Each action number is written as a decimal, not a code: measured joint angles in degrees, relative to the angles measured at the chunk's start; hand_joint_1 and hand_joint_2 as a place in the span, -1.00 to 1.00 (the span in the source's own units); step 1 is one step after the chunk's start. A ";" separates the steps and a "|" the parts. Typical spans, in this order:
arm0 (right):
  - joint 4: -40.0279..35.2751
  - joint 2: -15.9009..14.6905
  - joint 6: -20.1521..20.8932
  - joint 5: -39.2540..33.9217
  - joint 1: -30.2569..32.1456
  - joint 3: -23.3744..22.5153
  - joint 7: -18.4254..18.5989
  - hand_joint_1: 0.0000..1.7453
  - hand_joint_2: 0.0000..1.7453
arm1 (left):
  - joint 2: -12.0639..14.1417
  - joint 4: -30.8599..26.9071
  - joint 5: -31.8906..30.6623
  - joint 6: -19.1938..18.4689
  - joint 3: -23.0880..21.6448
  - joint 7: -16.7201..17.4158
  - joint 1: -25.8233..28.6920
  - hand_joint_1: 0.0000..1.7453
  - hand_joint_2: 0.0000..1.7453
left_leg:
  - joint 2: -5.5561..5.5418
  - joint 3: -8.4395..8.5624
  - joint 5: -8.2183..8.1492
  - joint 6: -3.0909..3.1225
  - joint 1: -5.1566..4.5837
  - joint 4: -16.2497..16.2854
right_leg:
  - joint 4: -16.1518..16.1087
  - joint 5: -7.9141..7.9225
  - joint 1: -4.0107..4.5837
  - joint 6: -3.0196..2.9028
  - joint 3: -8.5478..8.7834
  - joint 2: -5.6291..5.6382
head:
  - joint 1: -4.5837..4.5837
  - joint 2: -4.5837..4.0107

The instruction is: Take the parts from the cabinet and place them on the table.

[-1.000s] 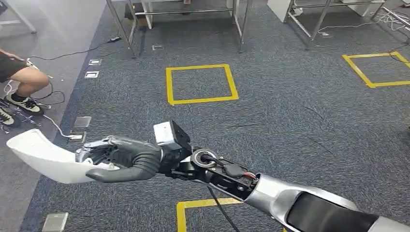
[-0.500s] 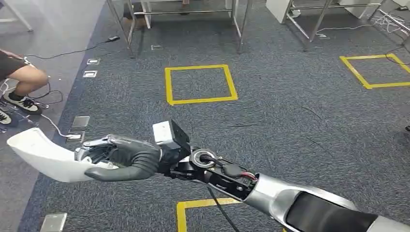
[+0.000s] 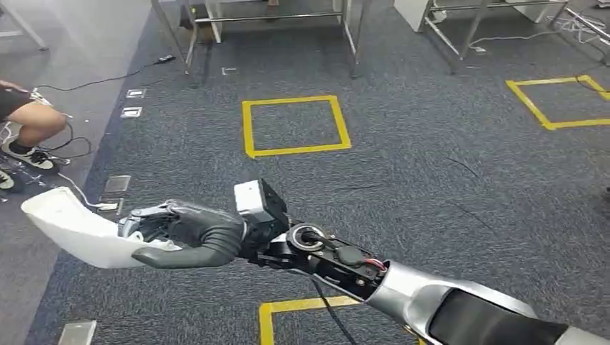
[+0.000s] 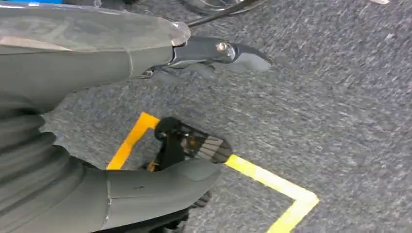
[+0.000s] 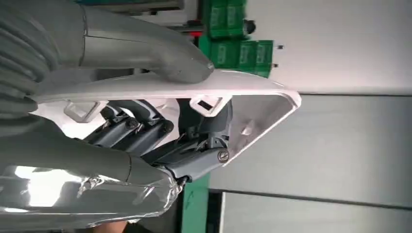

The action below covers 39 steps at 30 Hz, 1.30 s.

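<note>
While the right hand [image 3: 188, 231] grips the white part [image 3: 75, 228] over the carpet [image 3: 431, 165], carry it level, firmly clasped; left hand [image 4: 145, 184] state unclear

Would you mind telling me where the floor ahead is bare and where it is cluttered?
Bare carpet lies inside the yellow square and rightward toward the second yellow square. It is crowded on the left, with cables, floor plates and a person's legs. The right hand holds the white part.

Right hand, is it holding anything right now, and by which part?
Yes. The right hand grips the white curved part at one end, with the rest sticking out past the hand.
</note>
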 joint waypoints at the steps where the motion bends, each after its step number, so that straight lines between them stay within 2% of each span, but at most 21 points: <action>1: -0.02 0.04 0.00 0.00 -0.02 0.00 0.00 1.00 1.00 | -0.04 -0.02 0.02 0.00 0.00 0.00 0.01 -1.00 1.00 | 0.80 -0.18 -0.63 -0.21 0.08 0.91 | -0.19 0.04 -0.12 -0.27 0.30 -0.06 | -0.18 0.00; 2: -0.02 0.09 0.00 -0.07 -0.06 0.00 0.00 1.00 1.00 | -0.04 -0.02 0.04 0.00 0.00 0.00 -0.04 -1.00 1.00 | 1.68 -1.75 -2.37 -0.35 0.08 4.09 | -0.24 -0.02 -0.06 -0.65 0.38 -0.19 | -0.79 0.00; 4: 0.02 0.09 0.02 -0.20 -0.02 0.02 0.00 1.00 1.00 | -0.04 0.00 0.09 0.00 0.00 0.00 -0.12 -1.00 1.00 | 1.98 -6.97 -6.63 -0.61 0.06 14.11 | -0.24 -0.14 0.19 -0.97 0.36 -0.41 | -1.22 0.00; 6: 0.13 0.09 0.02 -0.24 0.07 0.04 0.00 1.00 1.00 | -0.06 0.00 0.20 0.00 0.00 0.00 -0.01 -1.00 1.00 | 1.99 -10.44 -7.69 -0.52 0.05 19.91 | -0.23 -0.23 0.44 -1.12 0.42 -0.41 | -1.27 0.00; 8: 0.13 0.09 0.02 -0.26 0.05 0.04 0.00 1.00 1.00 | 0.00 0.00 0.20 0.00 0.00 0.00 0.05 -1.00 1.00 | 1.98 -8.43 -3.71 0.00 -0.02 14.65 | -0.23 -0.33 0.60 -1.24 0.67 -0.21 | -1.31 0.00; 10: 0.11 0.13 0.07 -0.28 0.01 0.04 0.00 1.00 1.00 | 0.07 0.00 0.20 0.00 0.00 0.00 -0.03 -1.00 1.00 | 1.98 -3.10 1.54 0.94 -0.31 3.39 | -0.24 -0.48 0.66 -1.11 1.03 -0.08 | -1.35 0.00; 11: 0.11 0.15 0.09 -0.28 -0.01 0.04 -0.02 1.00 1.00 | 0.15 0.00 0.20 0.00 0.00 0.00 -0.09 -1.00 1.00 | 1.94 -1.99 1.15 1.25 -0.66 0.92 | -0.19 -0.59 0.81 -0.92 0.90 -0.04 | -1.38 0.00; 14: 0.11 0.17 0.13 -0.37 -0.01 0.04 -0.02 1.00 1.00 | 0.18 -0.02 0.20 0.00 0.02 0.00 -0.13 -1.00 1.00 | 1.99 -2.13 1.25 1.45 -1.13 0.80 | -0.46 -0.70 0.73 -0.09 0.99 -0.01 | -1.27 0.00; 16: 0.09 0.22 0.15 -0.39 -0.02 0.04 -0.07 1.00 1.00 | 0.09 -0.02 0.22 0.02 0.02 0.00 -0.01 -1.00 1.00 | 2.21 -1.63 1.70 2.05 -0.45 -0.12 | -0.05 -1.18 0.71 0.56 0.95 -0.14 | -1.18 0.00; 17: 0.11 0.22 0.17 -0.42 -0.11 0.04 -0.09 1.00 1.00 | 0.09 -0.02 0.22 0.02 0.02 0.00 -0.02 -1.00 1.00 | 2.19 -1.50 1.73 2.19 -0.51 -0.29 | 2.02 -2.74 0.75 0.87 0.13 -0.30 | -0.83 0.00; 20: 0.15 0.22 0.17 -0.44 0.06 0.02 -0.18 1.00 1.00 | 0.11 0.00 0.22 0.02 0.02 -0.02 -0.04 -1.00 1.00 | 2.26 -1.43 1.59 2.67 -0.65 -0.24 | 15.48 -9.01 0.60 1.30 -6.16 -0.34 | -0.20 0.00; 21: 0.20 0.22 0.15 -0.44 0.12 0.02 -0.17 1.00 1.00 | 0.11 -0.02 0.20 0.02 0.02 -0.02 0.00 -1.00 1.00 | 2.27 -1.41 1.55 2.71 -0.66 -0.20 | 18.11 -9.39 0.60 1.43 -7.51 -0.35 | -0.06 0.00; 23: 0.22 0.22 0.09 -0.44 0.11 0.02 -0.17 1.00 1.00 | 0.00 -0.02 0.20 0.00 0.02 -0.02 0.00 -1.00 1.00 | 2.24 -1.14 1.37 2.66 -0.61 -0.10 | 14.14 -5.91 0.59 1.35 -5.86 -0.43 | 0.28 0.00; 25: 0.20 0.22 0.09 -0.44 0.05 0.02 -0.17 1.00 1.00 | -0.06 -0.02 0.17 0.00 0.02 -0.02 -0.01 -1.00 1.00 | 2.16 -0.68 0.94 2.30 -0.56 0.14 | 3.68 -0.51 0.59 1.02 -0.70 -0.69 | 0.74 0.00; 27: 0.20 0.24 0.07 -0.44 -0.03 0.02 -0.20 1.00 1.00 | -0.04 0.00 0.15 0.00 0.02 -0.04 -0.09 -1.00 1.00 | 2.14 -1.03 0.62 1.78 -0.99 0.77 | -0.40 -0.61 0.92 0.50 0.94 -0.93 | 0.87 0.00; 30: 0.18 0.24 0.00 -0.44 0.02 0.02 -0.20 1.00 1.00 | -0.04 -0.02 0.17 0.00 0.02 -0.09 -0.04 -1.00 1.00 | 2.43 -0.88 0.80 0.99 -0.87 0.27 | -0.31 -0.48 1.11 -0.33 0.72 -0.48 | 0.22 0.00; 32: 0.11 0.33 0.00 -0.44 -0.07 0.00 -0.20 1.00 1.00 | 0.00 -0.02 0.15 0.00 0.04 -0.09 -0.09 -1.00 1.00 | 2.38 -1.44 -0.61 0.39 -0.71 1.92 | -0.98 -0.14 0.56 -0.85 1.25 -0.49 | 0.02 0.00; 35: 0.13 0.37 -0.09 -0.44 -0.06 0.02 -0.17 1.00 1.00 | -0.02 -0.02 0.15 0.00 0.07 -0.09 -0.11 -1.00 1.00 | 2.39 -8.21 -6.94 -0.32 -0.49 15.65 | -0.98 -0.19 0.56 -1.33 1.21 -0.55 | -1.05 0.00; 36: 0.18 0.37 -0.11 -0.44 -0.01 0.02 -0.17 1.00 1.00 | -0.02 -0.02 0.15 0.00 0.07 -0.09 -0.05 -1.00 1.00 | 2.39 -10.04 -7.83 -0.44 -0.48 19.06 | -0.98 -0.24 0.58 -1.40 1.18 -0.53 | -1.07 0.00; 37: 0.18 0.37 -0.20 -0.44 0.03 0.02 -0.17 1.00 1.00 | -0.02 0.00 0.15 0.00 0.07 -0.09 -0.04 -1.00 1.00 | 2.39 -10.59 -7.18 -0.40 -0.47 19.60 | -0.98 -0.25 0.58 -1.41 1.23 -0.42 | -1.14 0.00; 39: 0.15 0.37 -0.28 -0.44 0.03 0.02 -0.17 1.00 1.00 | 0.07 0.00 0.15 0.00 0.07 -0.09 0.00 -1.00 1.00 | 2.39 -7.52 -2.63 -0.16 -0.41 12.62 | -0.96 -0.31 0.57 -1.34 1.39 -0.07 | -1.27 0.00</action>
